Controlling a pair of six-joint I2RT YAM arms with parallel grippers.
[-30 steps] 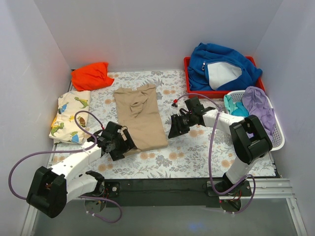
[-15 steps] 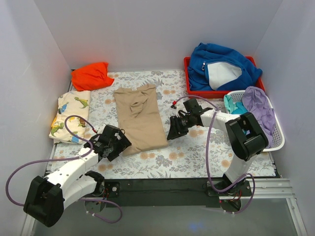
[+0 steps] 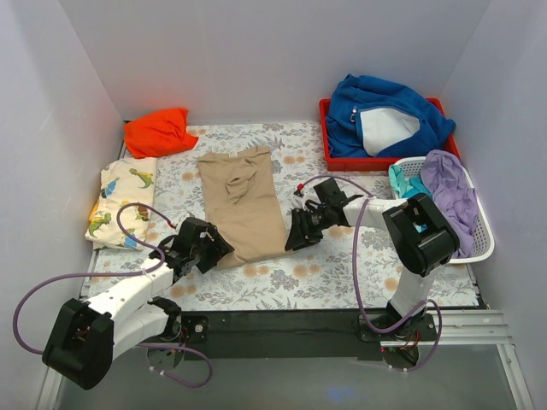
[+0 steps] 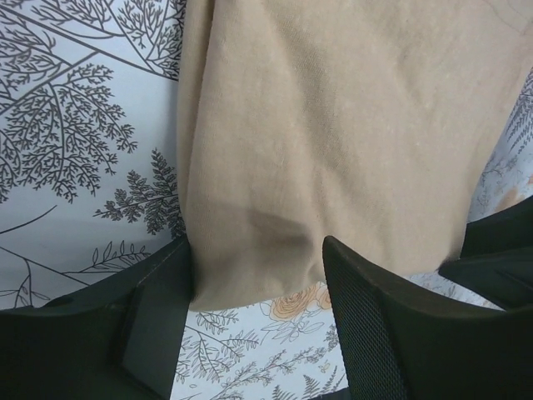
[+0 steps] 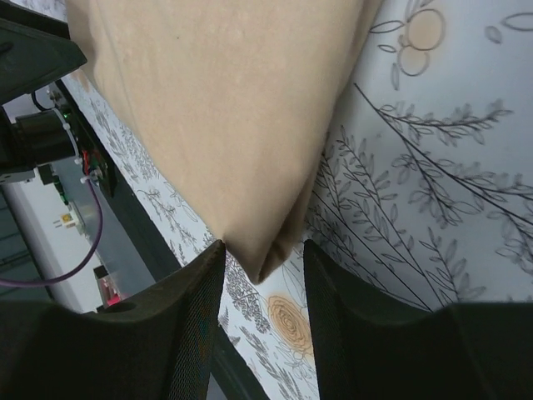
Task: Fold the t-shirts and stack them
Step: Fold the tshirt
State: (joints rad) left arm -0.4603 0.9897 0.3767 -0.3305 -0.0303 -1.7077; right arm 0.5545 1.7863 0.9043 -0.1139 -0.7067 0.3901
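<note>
The tan t-shirt (image 3: 244, 203) lies folded lengthwise in the middle of the floral cloth. My left gripper (image 3: 215, 250) is open at its near-left corner; in the left wrist view the tan hem (image 4: 266, 242) sits between the fingers. My right gripper (image 3: 295, 237) is open at the near-right corner, and the folded tan corner (image 5: 266, 250) lies between its fingers. The bright orange t-shirt (image 3: 157, 131) is bunched at the back left. The cream dinosaur-print t-shirt (image 3: 121, 202) lies folded at the left edge.
A red bin (image 3: 329, 152) at the back right holds the blue fleece (image 3: 386, 115). A white basket (image 3: 483, 243) with purple and teal clothes stands at the right. White walls enclose the table on three sides.
The right gripper has moved in toward the tan shirt's near edge, left and down to its right corner; the left one has barely moved and is still at its left corner.
</note>
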